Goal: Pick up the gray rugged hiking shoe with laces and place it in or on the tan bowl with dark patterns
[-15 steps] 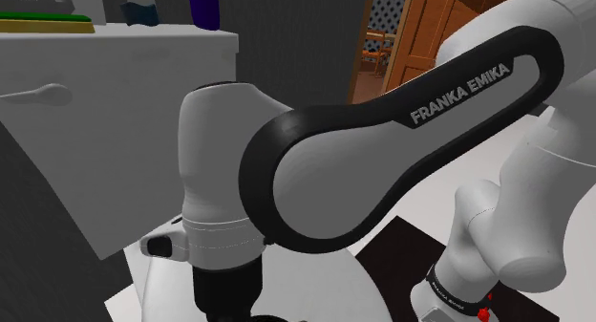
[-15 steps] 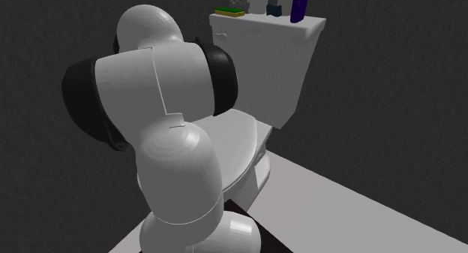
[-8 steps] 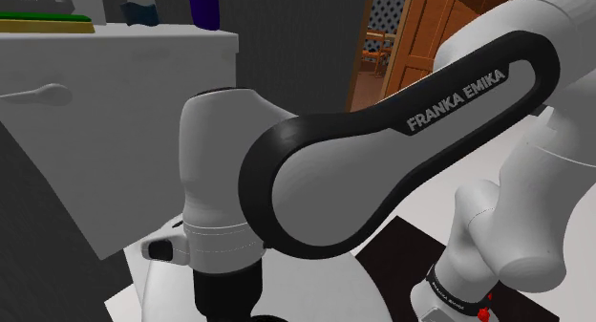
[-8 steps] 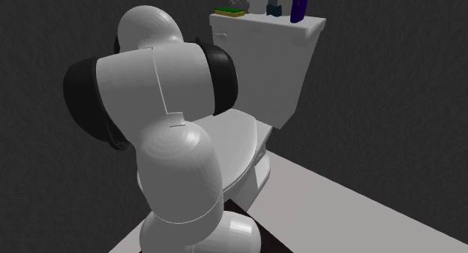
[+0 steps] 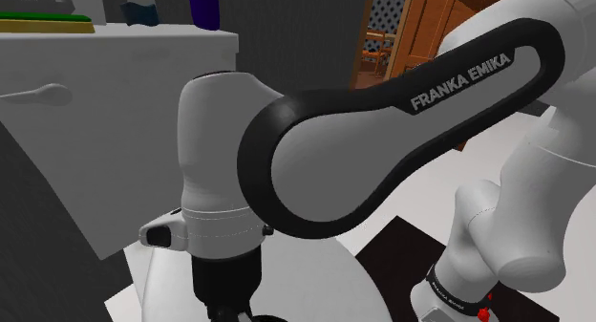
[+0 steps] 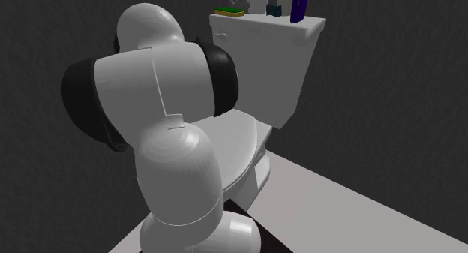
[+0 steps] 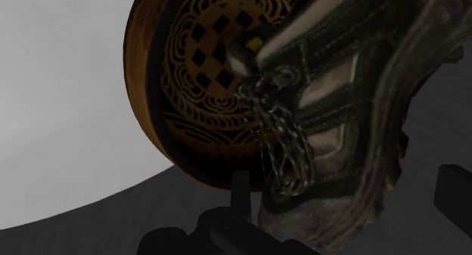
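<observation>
**Bathroom scene: shoe at the patterned bowl, claw spread**

Dark grey walls (image 6: 375, 86) and a pale floor (image 6: 337, 206) enclose a white toilet.

Nearest in the shoulder view is the white Franka arm with its black link (image 5: 382, 148), low on the right. It reaches left and bends down over the white toilet lid (image 5: 315, 282).

The all-black two-finger gripper (image 7: 347, 178) points down at that lid. In the wrist view its fingers (image 7: 240, 189) stand spread wide, one on each side of the shoe. A strip of dark background shows between the shoe's sole and the finger on that side. Nothing is pinched.

The gray rugged hiking shoe with laces (image 7: 340, 102) sits right in front of the wrist camera, between the fingers. Its speckled laces hang loose at mid-shoe and its lugged sole faces away from the bowl. The shoe overlaps one side of the tan round bowl with dark patterns (image 7: 197, 72) and covers part of the rim and inside. Whether it rests in the bowl or against it is unclear.

The bowl's inside shows a dark checker centre ringed by scrollwork. Behind the bowl is a light grey curved surface, with darker grey nearer the gripper.

Farther back, the white toilet tank (image 5: 115, 100) has a white flush lever (image 5: 43, 96). On its top are:
- a flat green item (image 5: 43, 24)
- a small blue item (image 5: 141, 12)
- a tall dark purple item (image 5: 203, 7)

Far right, a brown wooden door (image 5: 430, 24) stands at an opening.
</observation>
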`<state>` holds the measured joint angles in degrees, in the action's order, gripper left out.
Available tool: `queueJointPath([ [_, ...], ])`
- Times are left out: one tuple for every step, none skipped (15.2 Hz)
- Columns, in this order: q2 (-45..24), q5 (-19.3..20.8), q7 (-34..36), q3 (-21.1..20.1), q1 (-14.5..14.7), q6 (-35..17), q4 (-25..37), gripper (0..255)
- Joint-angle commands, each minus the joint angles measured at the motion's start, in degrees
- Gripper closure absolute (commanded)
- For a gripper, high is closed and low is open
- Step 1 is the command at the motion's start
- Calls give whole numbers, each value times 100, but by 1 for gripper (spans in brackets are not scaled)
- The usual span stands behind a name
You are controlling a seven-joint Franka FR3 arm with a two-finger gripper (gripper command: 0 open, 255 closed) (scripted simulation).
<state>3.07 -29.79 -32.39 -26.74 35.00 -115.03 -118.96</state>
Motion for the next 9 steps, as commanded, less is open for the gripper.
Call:
queueJointPath([
  [115, 31, 3, 89, -76, 356, 206, 0],
  [151, 47, 7, 128, -106, 505, 305, 0],
  [151, 47, 7, 128, -106, 505, 305, 0],
  [152, 46, 7, 128, -106, 505, 305, 0],
  [151, 46, 7, 128, -106, 505, 305, 0],
  [151, 47, 7, 128, -106, 505, 305, 0],
  [151, 47, 7, 128, -106, 505, 305, 0],
  [151, 47, 7, 128, -106, 505, 305, 0],
  [151, 47, 7, 128, -106, 505, 305, 0],
])
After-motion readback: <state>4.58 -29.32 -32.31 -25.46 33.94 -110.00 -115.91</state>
